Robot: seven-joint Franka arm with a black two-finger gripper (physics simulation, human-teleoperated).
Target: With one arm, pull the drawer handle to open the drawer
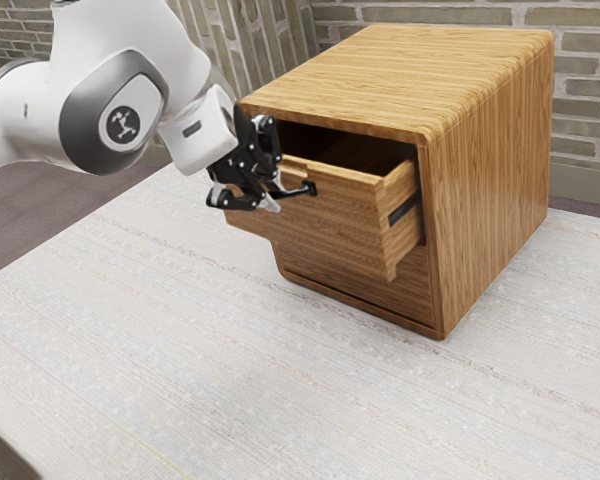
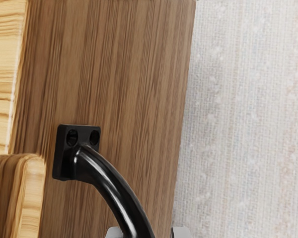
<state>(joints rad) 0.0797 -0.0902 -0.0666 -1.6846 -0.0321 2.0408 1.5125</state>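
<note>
Reaching in from the exterior view's left, the white arm (image 1: 100,95) brings its black gripper (image 1: 265,200) up against the front of the drawer (image 1: 340,215). The gripper sits at the black handle (image 1: 298,189). Whether it is spread or pinching the handle cannot be told from either view.

The drawer is the upper one of a wooden cabinet (image 1: 480,150) that stands near the table's (image 1: 280,400) far edge, close to a brick wall (image 1: 460,15). It sticks partly out of the cabinet, with a dark gap showing above and behind its front. A black rail (image 1: 405,208) runs along its exposed side. Below it, the cabinet's lower panel (image 1: 360,285) lies further back than the drawer front.

In the wrist view, the handle (image 2: 109,183) is a glossy black curved bar. It rises from a square black mounting plate (image 2: 77,141) with two screw holes, fixed to the drawer front (image 2: 119,74), and it bends toward the hand. Beside the drawer front lies the pale, speckled table surface (image 2: 248,124).
</note>
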